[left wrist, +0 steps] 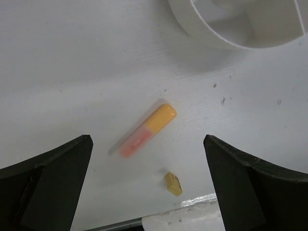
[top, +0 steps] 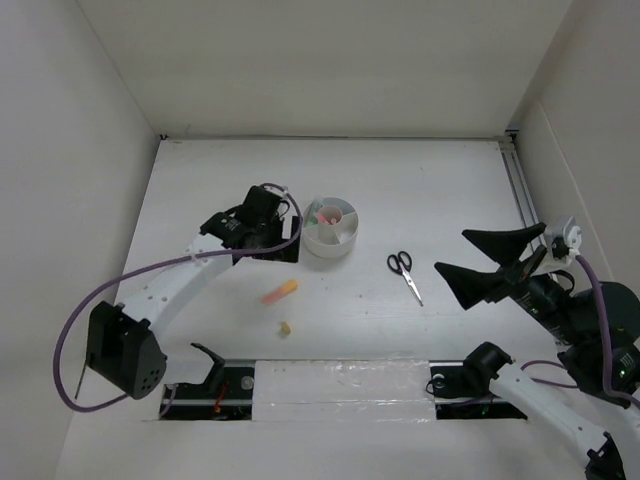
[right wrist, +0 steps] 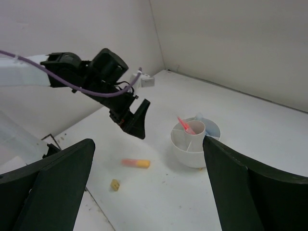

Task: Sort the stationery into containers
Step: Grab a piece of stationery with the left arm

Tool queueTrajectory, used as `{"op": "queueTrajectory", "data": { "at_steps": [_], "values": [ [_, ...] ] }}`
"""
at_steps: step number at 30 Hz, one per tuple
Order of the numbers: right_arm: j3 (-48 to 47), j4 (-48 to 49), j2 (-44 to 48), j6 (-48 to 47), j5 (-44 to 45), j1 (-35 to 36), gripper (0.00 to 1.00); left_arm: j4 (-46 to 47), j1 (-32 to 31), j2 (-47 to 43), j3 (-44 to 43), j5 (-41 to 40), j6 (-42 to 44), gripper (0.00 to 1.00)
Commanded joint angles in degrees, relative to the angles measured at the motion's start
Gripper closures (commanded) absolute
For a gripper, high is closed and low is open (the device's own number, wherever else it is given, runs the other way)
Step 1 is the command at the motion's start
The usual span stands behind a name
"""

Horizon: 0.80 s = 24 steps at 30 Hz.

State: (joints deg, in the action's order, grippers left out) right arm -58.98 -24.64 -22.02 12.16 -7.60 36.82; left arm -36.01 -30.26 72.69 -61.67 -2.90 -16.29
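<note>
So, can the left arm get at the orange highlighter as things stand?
Probably yes. The left tool hangs open above the orange highlighter, which lies alone on bare table. The eraser bit and the organizer sit clear of it, so nothing seems to block a straight descent.

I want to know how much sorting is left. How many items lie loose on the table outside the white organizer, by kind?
orange highlighter: 1
yellowish eraser bit: 1
black-handled scissors: 1
Total: 3
</note>
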Motion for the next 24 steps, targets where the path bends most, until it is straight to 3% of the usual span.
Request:
{"op": "queueTrajectory", "data": {
  "at_steps": [1, 5, 19, 24],
  "values": [
    [1.9, 2.6, 2.0, -0.8, -2.9, 0.4, 0.0, -1.1, -4.4, 4.3, 0.8, 4.0, 2.4, 0.0],
    [4.8, 6.4, 3.3, 0.2, -4.1, 0.4, 0.0, -1.7, -10.4, 10.5, 0.2, 2.2, 3.2, 0.0],
    [8.2, 7.1, 9.6, -0.3, -5.2, 0.4, 0.0, -0.6, -10.4, 21.6, 0.3, -3.2, 3.2, 0.0],
    [8.2, 6.5, 10.2, -1.0, -5.2, 0.4, 0.0, 0.9, -11.0, 20.6, 1.6, -6.0, 3.2, 0.0]
  ]
}}
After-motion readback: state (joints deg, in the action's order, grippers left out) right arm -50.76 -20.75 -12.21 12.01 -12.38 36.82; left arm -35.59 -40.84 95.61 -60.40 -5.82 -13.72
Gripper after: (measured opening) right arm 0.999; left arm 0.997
